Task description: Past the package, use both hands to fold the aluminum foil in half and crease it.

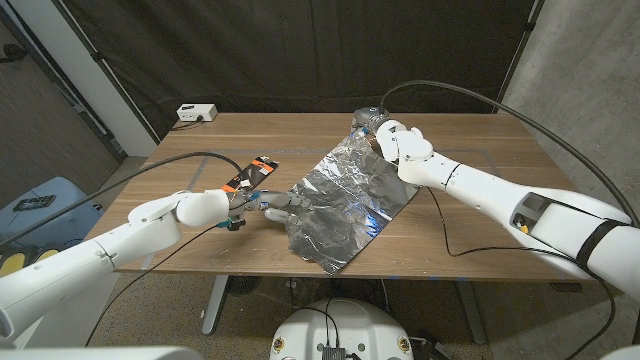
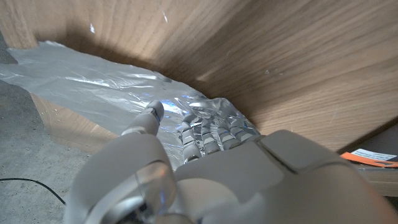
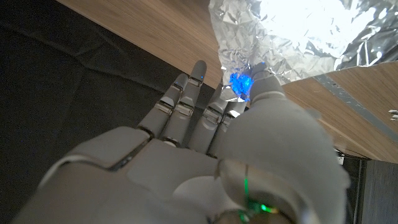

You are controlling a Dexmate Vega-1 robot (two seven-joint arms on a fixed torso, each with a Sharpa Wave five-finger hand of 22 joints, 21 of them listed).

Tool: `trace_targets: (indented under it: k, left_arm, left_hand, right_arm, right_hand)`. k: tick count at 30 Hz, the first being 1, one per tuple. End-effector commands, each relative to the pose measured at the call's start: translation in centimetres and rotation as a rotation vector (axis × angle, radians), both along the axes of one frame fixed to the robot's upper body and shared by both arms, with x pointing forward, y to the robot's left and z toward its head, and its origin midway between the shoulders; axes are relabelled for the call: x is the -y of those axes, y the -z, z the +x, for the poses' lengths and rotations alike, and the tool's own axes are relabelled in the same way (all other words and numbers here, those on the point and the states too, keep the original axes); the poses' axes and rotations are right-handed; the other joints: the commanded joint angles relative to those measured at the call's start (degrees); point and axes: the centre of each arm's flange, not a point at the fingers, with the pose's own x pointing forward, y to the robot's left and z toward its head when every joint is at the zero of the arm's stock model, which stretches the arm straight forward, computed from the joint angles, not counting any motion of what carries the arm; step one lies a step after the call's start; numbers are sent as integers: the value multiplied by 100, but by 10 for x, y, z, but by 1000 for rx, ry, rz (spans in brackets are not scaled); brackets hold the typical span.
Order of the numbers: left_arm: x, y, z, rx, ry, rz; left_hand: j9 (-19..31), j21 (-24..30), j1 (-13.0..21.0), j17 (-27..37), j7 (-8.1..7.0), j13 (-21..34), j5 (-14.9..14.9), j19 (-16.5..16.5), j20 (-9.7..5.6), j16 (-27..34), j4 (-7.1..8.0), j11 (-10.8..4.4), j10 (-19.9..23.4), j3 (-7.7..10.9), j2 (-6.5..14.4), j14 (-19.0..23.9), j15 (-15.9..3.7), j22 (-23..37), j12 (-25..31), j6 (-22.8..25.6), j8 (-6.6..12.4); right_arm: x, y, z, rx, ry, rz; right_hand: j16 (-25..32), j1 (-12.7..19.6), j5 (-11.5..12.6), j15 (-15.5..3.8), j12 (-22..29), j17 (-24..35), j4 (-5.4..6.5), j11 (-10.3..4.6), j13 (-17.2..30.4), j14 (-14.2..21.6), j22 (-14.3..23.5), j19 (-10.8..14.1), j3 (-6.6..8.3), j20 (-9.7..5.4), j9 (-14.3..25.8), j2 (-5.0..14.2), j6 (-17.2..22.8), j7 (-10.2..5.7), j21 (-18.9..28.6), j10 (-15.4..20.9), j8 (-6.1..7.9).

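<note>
The left hand (image 1: 262, 207) rests open on the foil's (image 1: 345, 200) near-left edge, the package (image 1: 250, 177) just beyond it. The right hand (image 1: 385, 135) pinches the far corner.

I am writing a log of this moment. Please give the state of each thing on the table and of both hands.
aluminum foil: lying spread out and wrinkled, not yet folded
package: lying flat beside the foil
left hand: rests open on the foil's near-left edge
right hand: pinches the foil's far corner
white box: at the table's far edge
</note>
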Motion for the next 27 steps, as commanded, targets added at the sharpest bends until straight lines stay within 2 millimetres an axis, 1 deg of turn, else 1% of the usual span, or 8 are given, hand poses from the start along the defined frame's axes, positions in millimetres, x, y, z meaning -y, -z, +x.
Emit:
trace_targets:
  k: [1, 10, 22, 27]
  left_arm:
    - [-1, -1, 0, -1, -7, -19]
    - [0, -2, 0, 0, -13, -28]
    - [1, -1, 0, 0, -25, -55]
    - [2, -2, 1, 0, -15, -69]
  left_hand:
    - [19, 47, 55, 33, 16, 15, 50, 470, 347, 29, 2, 17, 26, 50, 11, 47, 12, 44, 24, 46, 33]
    - [19, 35, 49, 33, 46, 15, 47, 478, 350, 28, 7, 33, 24, 44, 7, 50, 17, 44, 21, 51, 30]
    - [19, 22, 45, 34, 52, 15, 45, 494, 353, 28, 15, 40, 24, 41, 10, 56, 28, 45, 19, 64, 30]
    - [19, 17, 45, 35, 59, 16, 45, 506, 354, 27, 17, 51, 30, 43, 14, 58, 30, 46, 20, 73, 30]
  right_arm:
    - [-11, -1, -19, 6, 30, 11]
    - [-18, -8, -31, 11, 46, 20]
    - [-30, -12, -38, 0, 72, 17]
    - [-35, -13, -44, 9, 100, 11]
  right_hand:
    - [-12, 74, -19, -833, -12, 32, 12, -5, 23, 63, 15, 43, -24, -687, 23, 37, 13, 64, 15, 44, -23]
    - [-5, 92, -37, -821, -25, 43, 17, -2, 22, 88, 15, 55, -61, -652, 26, 57, 27, 80, 18, 54, -36]
    - [-6, 151, -52, -823, -42, 51, 2, 1, 22, 94, 15, 68, -83, -626, 28, 84, 28, 103, 20, 58, -56]
    - [5, 193, -67, -807, -47, 62, -1, 55, 23, 119, 15, 87, -89, -594, 30, 129, 36, 156, 25, 74, -69]
